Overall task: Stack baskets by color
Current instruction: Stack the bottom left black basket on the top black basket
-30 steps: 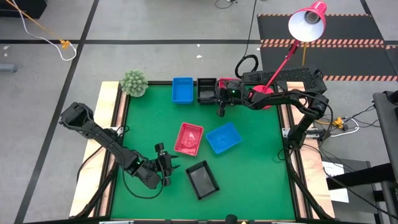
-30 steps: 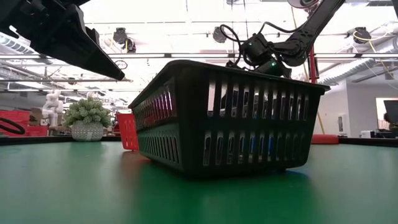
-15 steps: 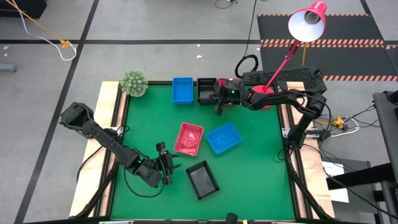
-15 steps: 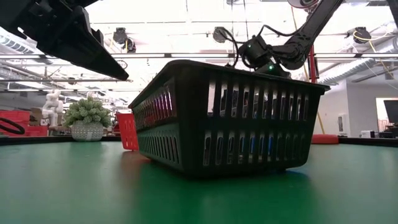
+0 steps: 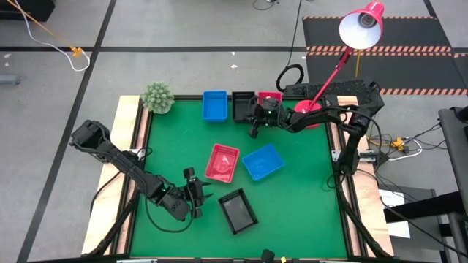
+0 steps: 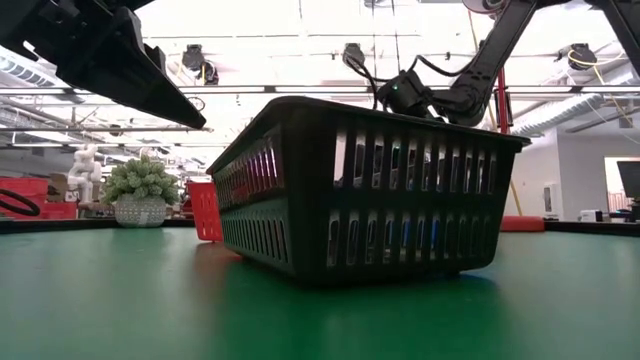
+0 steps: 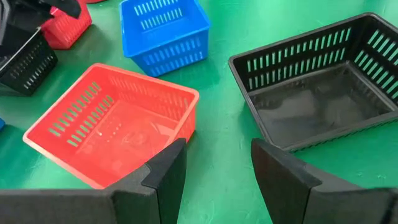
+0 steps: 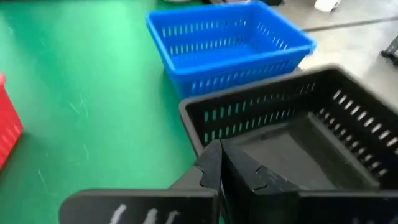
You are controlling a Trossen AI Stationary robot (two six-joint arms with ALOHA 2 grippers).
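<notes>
Since a second ago, right gripper (image 5: 255,126) has slid from the red basket (image 5: 269,97) at the far edge toward the black basket (image 5: 242,107) beside it; red basket now more exposed. Fingers clenched together, nothing visibly between them; in the right wrist view they sit at that black basket's (image 8: 298,130) near wall. Far row along the back edge: blue basket (image 5: 214,105), black, red, side by side. Mid-table: a second red basket (image 5: 222,162) just beside a second blue basket (image 5: 262,161). Near edge: second black basket (image 5: 238,211), tilted askew. Left gripper (image 5: 193,196) unmoved, just beside that black basket, fingers (image 7: 165,174) spread, holding nothing. Green plant (image 5: 157,96) at far left corner; red lamp (image 5: 360,28) over the right side.
</notes>
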